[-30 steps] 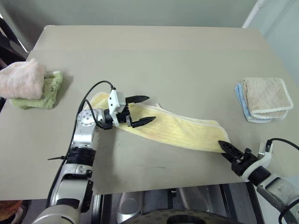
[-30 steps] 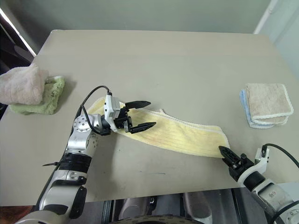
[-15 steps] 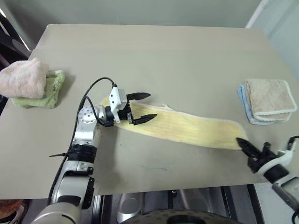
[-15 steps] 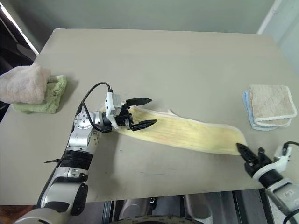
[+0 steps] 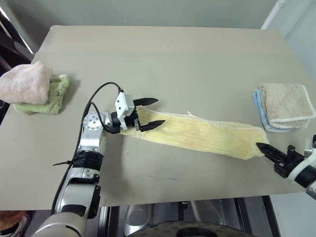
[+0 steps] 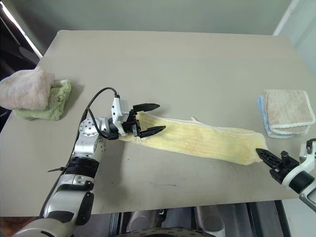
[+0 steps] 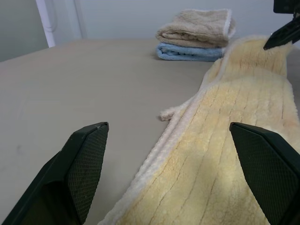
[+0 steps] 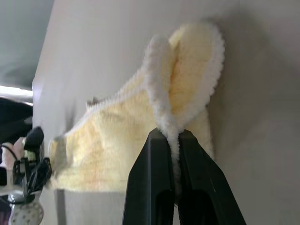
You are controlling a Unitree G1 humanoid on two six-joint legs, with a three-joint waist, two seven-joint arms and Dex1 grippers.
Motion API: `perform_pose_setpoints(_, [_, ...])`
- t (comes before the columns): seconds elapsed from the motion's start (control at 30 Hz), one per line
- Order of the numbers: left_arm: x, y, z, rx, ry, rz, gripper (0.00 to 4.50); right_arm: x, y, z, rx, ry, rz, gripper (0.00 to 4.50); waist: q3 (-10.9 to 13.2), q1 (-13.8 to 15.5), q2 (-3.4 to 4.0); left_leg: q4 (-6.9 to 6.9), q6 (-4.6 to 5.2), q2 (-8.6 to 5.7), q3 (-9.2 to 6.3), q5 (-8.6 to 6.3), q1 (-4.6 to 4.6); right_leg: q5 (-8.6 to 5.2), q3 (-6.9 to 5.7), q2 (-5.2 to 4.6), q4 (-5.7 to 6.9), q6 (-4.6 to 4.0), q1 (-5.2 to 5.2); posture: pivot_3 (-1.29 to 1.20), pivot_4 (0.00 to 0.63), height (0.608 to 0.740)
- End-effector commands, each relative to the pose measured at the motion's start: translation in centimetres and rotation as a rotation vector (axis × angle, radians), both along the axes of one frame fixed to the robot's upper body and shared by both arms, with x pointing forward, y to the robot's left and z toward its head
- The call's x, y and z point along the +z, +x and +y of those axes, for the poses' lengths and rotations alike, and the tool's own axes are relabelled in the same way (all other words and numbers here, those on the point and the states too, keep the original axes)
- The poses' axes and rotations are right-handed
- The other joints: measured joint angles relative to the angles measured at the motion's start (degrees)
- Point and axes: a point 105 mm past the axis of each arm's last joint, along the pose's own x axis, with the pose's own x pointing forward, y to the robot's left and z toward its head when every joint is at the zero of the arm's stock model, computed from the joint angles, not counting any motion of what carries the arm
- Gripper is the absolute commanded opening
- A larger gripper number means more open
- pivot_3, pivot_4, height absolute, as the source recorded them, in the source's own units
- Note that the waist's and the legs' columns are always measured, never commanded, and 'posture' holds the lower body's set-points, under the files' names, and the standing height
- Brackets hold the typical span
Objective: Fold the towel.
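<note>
Your right end effector (image 8: 169, 140) is clamped on the towel (image 5: 207, 137) end | your left end effector (image 5: 153, 112) is apart over the towel's other end | the towel lies stretched on the desk (image 5: 163, 59)

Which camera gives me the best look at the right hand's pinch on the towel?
The right wrist view: the right hand is shut on the towel, its bunched hem squeezed between the fingers. The eye views show that hand at the towel's end, the pinch itself tiny. The left wrist view catches just its black tip.
</note>
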Motion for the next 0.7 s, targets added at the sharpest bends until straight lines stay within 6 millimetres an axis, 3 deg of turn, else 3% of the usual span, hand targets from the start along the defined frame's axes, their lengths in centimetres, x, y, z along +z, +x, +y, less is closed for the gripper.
perform_pose_setpoints(0.03, [1.1,0.0,-0.1,-0.002,-0.003,-0.051,4.5,1.4,0.4,0.1,0.006,-0.02,-0.061,0.07,0.0,0.0,0.0,0.01,0.01,0.0,0.01,0.0,0.0,0.01,0.01,0.0,0.0,0.01,0.0,0.0,0.15,0.703])
perform_pose_setpoints(0.2, [1.2,0.2,0.0,0.004,0.001,-0.052,4.5,3.6,1.4,0.0,0.034,-0.051,-0.149,0.07,0.0,0.0,0.01,0.02,0.05,0.0,0.02,0.02,0.01,0.01,0.02,0.0,0.0,-0.02,0.0,0.0,0.15,0.703])
perform_pose_setpoints(0.33, [1.3,0.4,0.0,0.006,0.003,-0.055,4.5,5.1,2.3,1.6,0.096,-0.068,-0.215,0.07,0.0,-0.1,0.04,0.03,0.12,0.0,0.03,0.06,0.02,0.03,0.02,0.0,0.01,-0.04,0.0,0.0,0.15,0.703])
perform_pose_setpoints(0.47, [1.1,0.5,-0.2,0.005,0.003,-0.056,4.5,6.1,3.0,4.5,0.181,-0.048,-0.283,0.07,0.0,-0.1,0.05,0.02,0.17,0.0,0.03,0.09,0.03,0.24,0.01,0.0,0.01,-0.09,0.0,0.0,0.15,0.703])
perform_pose_setpoints(0.7, [0.7,0.3,-0.3,0.0,0.004,-0.062,4.5,5.0,2.9,10.4,0.324,0.015,-0.259,0.07,0.0,0.0,0.09,0.02,0.18,0.02,0.03,0.1,0.02,0.46,-0.03,-0.01,0.01,0.18,0.0,0.0,0.15,0.703])
